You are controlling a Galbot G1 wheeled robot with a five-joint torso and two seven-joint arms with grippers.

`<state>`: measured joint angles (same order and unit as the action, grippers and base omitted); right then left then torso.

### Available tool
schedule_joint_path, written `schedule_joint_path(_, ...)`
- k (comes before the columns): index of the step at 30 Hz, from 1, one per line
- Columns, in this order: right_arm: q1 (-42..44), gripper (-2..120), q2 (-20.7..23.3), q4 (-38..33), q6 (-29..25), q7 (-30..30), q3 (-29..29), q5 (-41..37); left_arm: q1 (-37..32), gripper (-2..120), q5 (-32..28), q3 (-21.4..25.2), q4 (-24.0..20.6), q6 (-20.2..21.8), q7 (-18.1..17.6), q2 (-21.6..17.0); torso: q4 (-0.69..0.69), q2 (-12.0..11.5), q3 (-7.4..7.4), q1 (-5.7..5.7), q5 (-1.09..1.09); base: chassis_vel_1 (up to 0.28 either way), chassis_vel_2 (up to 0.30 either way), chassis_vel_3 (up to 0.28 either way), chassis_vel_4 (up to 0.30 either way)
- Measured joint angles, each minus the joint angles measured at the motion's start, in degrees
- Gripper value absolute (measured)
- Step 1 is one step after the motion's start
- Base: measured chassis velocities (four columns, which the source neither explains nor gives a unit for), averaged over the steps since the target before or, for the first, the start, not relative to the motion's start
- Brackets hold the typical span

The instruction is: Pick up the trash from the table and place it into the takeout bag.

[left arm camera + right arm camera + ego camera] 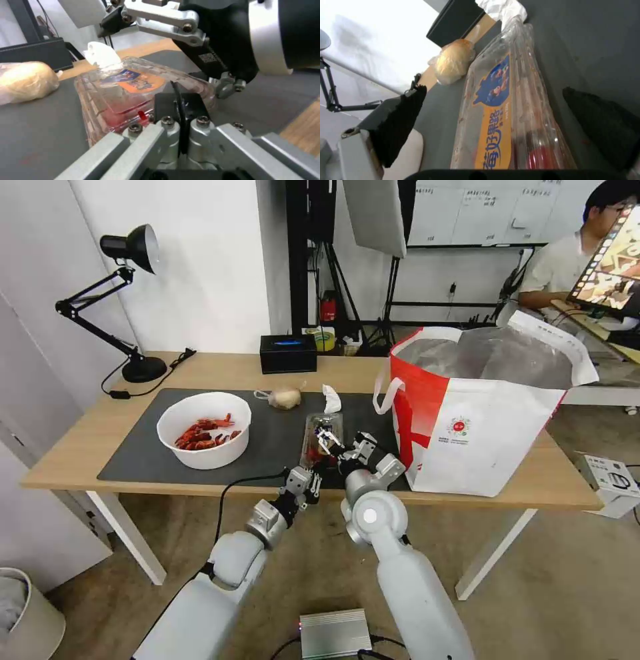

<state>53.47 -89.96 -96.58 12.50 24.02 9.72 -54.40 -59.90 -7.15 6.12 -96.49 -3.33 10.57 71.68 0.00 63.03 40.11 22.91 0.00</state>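
The clear tray (319, 437) with something red at its bottom lies on the dark mat (133, 447), left of the takeout bag (480, 413). My right gripper (327, 437) is open, low over the tray (500, 100), one finger on each long side. My left gripper (180, 100) is shut, its tips at the tray's near end (133, 90); I cannot tell whether it pinches the rim. On the mat's left stands the white bowl (206, 429) of crayfish shells. Behind the tray lie the knotted clear bag (285, 397) and the crumpled tissue (331, 399).
A black box (288, 353) sits at the table's back edge and a black desk lamp (127, 307) at its back left. The takeout bag stands open-topped on the right end of the table (80, 447). A grey bin (27, 613) is on the floor, left.
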Motion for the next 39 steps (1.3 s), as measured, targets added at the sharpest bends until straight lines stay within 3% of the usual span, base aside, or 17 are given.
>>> schedule_joint_path(18, -0.7, 95, 0.0, 1.1, 0.6, 0.8, 0.2, 0.2, -0.1, 0, 0.2, 0.1, 0.5, -0.1, 0.2, 0.5, 0.00, 0.0, 0.00, 0.00, 0.00, 0.000, 0.000, 0.000, 0.000)
schedule_joint_path(39, -1.4, 18, 0.0, 1.7, 2.6, 2.4, 0.0, -1.3, -0.7, 0, 0.1, 0.7, -0.2, -0.1, 0.2, 0.2, 0.00, 0.0, 0.00, 0.01, 0.00, 0.000, 0.000, 0.000, 0.000)
